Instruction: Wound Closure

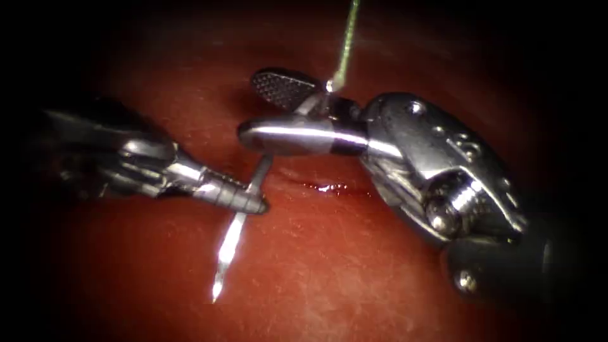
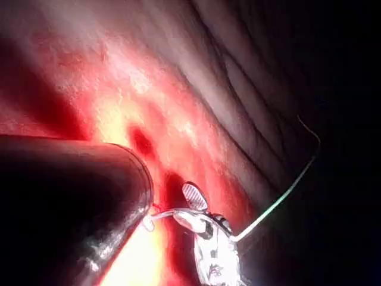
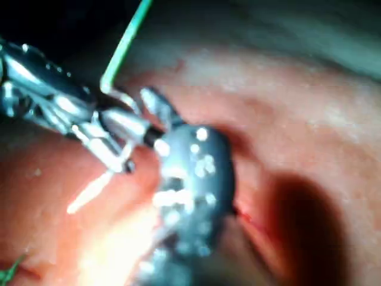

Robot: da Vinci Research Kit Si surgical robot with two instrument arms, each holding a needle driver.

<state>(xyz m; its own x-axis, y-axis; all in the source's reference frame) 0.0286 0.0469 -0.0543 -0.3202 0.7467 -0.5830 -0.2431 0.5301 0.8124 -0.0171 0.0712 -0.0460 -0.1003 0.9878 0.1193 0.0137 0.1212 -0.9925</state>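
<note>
Overhead, left tool's fingers [image 1: 244,199] clamp the needle [image 1: 235,231] mid-curve; right tool's fingers [image 1: 269,111] gape wide, empty.

counts over the tissue [image 1: 354,278]
two tools: left tool [image 1: 256,204], right tool [image 1: 266,107]; one needle [image 1: 231,240]; two pieces of green thread [image 1: 345,44]; one cut [image 1: 329,187] with red fluid.

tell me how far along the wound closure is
Done: nothing I can confirm; no stitches visible along the cut in the red tissue.
In hand: the left hand grips the curved steel needle mid-curve, point free above the tissue. The right hand is open by the green thread.
Left: the cut looks unclosed.
</note>
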